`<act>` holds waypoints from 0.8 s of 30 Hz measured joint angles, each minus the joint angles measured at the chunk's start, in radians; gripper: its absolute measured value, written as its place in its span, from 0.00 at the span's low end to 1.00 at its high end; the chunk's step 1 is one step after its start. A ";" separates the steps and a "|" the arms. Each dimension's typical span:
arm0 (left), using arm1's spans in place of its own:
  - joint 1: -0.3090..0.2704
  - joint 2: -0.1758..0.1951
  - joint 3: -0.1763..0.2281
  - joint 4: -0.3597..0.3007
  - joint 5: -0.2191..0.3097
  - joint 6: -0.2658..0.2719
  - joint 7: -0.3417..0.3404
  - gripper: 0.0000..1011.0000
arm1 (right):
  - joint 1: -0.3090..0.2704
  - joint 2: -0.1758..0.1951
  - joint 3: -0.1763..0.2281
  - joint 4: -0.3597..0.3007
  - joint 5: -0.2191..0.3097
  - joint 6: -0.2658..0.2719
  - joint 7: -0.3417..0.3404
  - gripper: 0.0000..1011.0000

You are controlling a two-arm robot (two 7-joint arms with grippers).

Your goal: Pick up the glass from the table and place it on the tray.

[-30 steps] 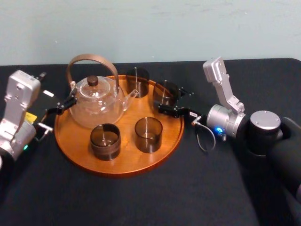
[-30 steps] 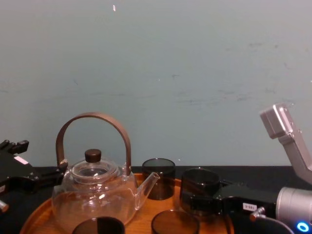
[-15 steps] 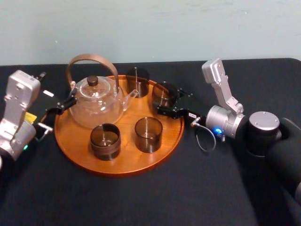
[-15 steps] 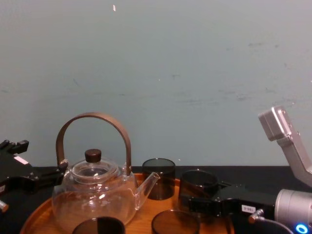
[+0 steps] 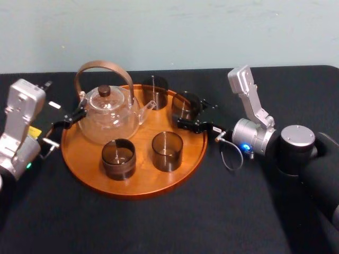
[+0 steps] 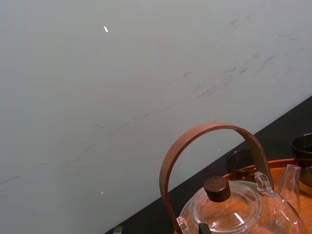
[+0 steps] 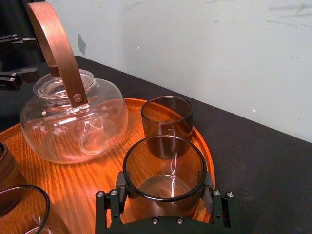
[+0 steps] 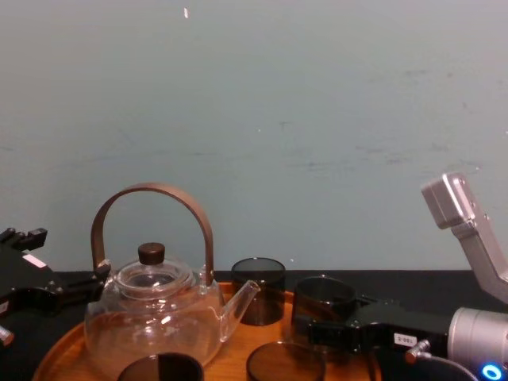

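Right gripper [image 5: 190,113] is clamped on the glass [image 5: 185,106], one finger [image 7: 118,191] against each side of its wall. That's just right of centre in the head view. Glass is upright, over the tray [image 5: 143,177] at its upper-right edge, just inside the rim. Can't tell if its base sits on the wood or slightly off it. Right arm comes in from the right of frame, wrist low over the table [image 5: 159,227].

Left gripper [image 5: 68,119] is released, jaws spread, gripping nothing. It sits at the tray's left edge, mid-left of frame. One fingertip is close to the base of the teapot handle; can't tell if they touch.

Tray is centre frame on the black table. On it:
- teapot [image 5: 108,119], upper left of the tray, clear, brown hoop handle, dark lid knob, upright
- rear glass [image 5: 155,89], top of the tray, just beside the spout, near the held glass but apart from it
- front-left glass [image 5: 118,157] and front-right glass [image 5: 167,151], side by side in the lower half, not touching

All glasses are dark, smoky and upright. In the chest view the held glass shows lower centre-right, with the rear glass just to its left.
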 joint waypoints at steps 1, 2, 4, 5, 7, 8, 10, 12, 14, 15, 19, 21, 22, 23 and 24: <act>0.000 0.000 0.000 0.000 0.000 0.000 0.000 1.00 | 0.000 0.000 0.000 0.000 0.000 0.000 0.000 0.90; 0.000 0.000 0.000 0.000 0.000 0.000 0.000 1.00 | 0.000 0.000 0.000 0.000 0.000 0.000 0.000 0.91; 0.000 0.000 0.000 0.000 0.000 0.000 0.000 1.00 | 0.000 0.000 0.000 -0.001 0.000 0.000 0.000 0.96; 0.000 0.000 0.000 0.000 0.000 0.000 0.000 1.00 | 0.000 0.000 0.000 -0.001 0.000 0.000 0.000 0.97; 0.000 0.000 0.000 0.000 0.000 0.000 0.000 1.00 | 0.000 0.000 0.000 -0.001 0.000 0.000 -0.001 0.99; 0.000 0.000 0.000 0.000 0.000 0.000 0.000 1.00 | 0.000 0.000 0.000 -0.001 0.000 0.000 -0.001 0.99; 0.000 0.000 0.000 0.000 0.000 0.000 0.000 1.00 | 0.000 0.000 0.000 -0.001 0.000 0.000 -0.001 0.99; 0.000 0.000 0.000 0.000 0.000 0.000 0.000 1.00 | 0.000 0.000 0.000 -0.001 0.000 0.001 -0.001 0.99; 0.000 0.000 0.000 0.000 0.000 0.000 0.000 1.00 | 0.000 0.000 0.000 -0.001 0.000 0.001 -0.001 0.99; 0.000 0.000 0.000 0.000 0.000 0.000 0.000 1.00 | 0.000 0.000 0.000 -0.001 0.000 0.001 -0.001 0.99; 0.000 0.000 0.000 0.000 0.000 0.000 0.000 1.00 | 0.000 0.000 0.000 -0.001 0.000 0.001 -0.001 0.99; 0.000 0.000 0.000 0.000 0.000 0.000 0.000 1.00 | -0.002 0.002 0.004 -0.003 0.004 0.009 0.003 0.99; 0.000 0.000 0.000 0.000 0.000 0.000 0.000 1.00 | -0.004 0.004 0.007 -0.005 0.006 0.013 0.004 0.99; 0.000 0.000 0.000 0.000 0.000 0.000 0.000 1.00 | -0.007 0.008 0.010 -0.012 0.009 0.022 0.006 0.99; 0.000 0.000 0.000 0.000 0.000 0.000 0.000 1.00 | -0.010 0.011 0.011 -0.018 0.010 0.027 0.006 0.99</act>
